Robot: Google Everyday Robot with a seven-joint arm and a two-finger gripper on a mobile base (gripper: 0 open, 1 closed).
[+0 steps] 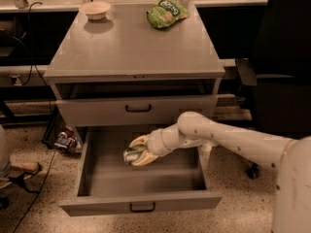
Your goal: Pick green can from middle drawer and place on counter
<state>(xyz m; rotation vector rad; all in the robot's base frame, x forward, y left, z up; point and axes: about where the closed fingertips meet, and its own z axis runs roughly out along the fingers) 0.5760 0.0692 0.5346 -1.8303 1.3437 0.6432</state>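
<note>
speckled terrazzo floor [243, 198], tan with dark flecks, under warm, dim light. a grey drawer cabinet [97, 114] stands in the middle. along the back runs a pale bench top [43, 6] — the space beneath it is dark. a black office chair [286, 57] fills the right side, one caster [252, 171] on the floor. at the left a black cable [31, 57] hangs down, and small crumpled clutter [65, 142] lies on the floor just beside the cabinet.

Gripper [136, 154] in middle drawer [146, 184]; bowl [95, 9], bag [167, 14] at counter [131, 50] rear.
</note>
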